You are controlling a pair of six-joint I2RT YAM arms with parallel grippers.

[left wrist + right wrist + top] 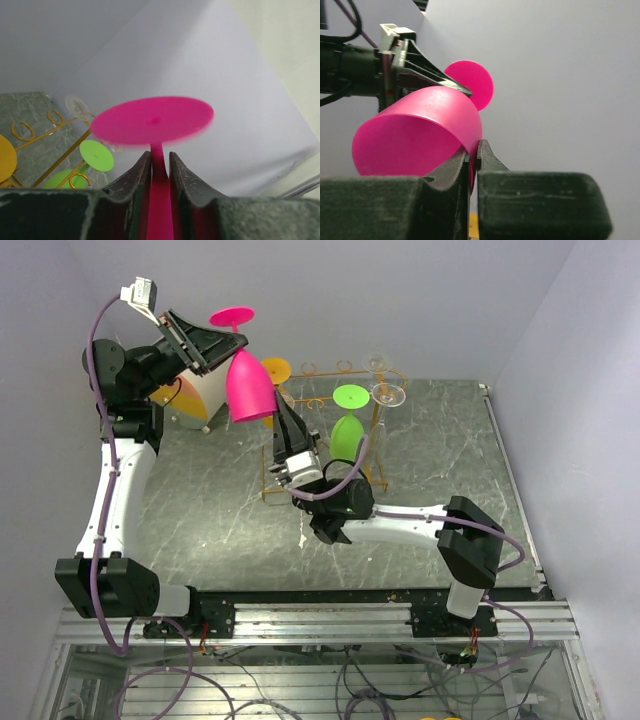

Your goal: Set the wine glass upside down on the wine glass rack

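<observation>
The pink wine glass (250,388) hangs in the air upside down, foot up and bowl down, just left of the orange-gold wire rack (322,373). My left gripper (225,345) is slightly open around its stem just under the foot (152,120). My right gripper (278,422) is shut on the bowl's rim (420,130), one finger inside the bowl and one outside. In the left wrist view my fingertips (144,165) are on both sides of the stem. The rack's loops (55,120) show below and to the left.
A green glass (347,430) and a clear glass (388,393) hang upside down on the rack. An orange glass foot (276,370) sits at the rack's left end, close to the pink bowl. A white and orange object (195,400) stands at the back left.
</observation>
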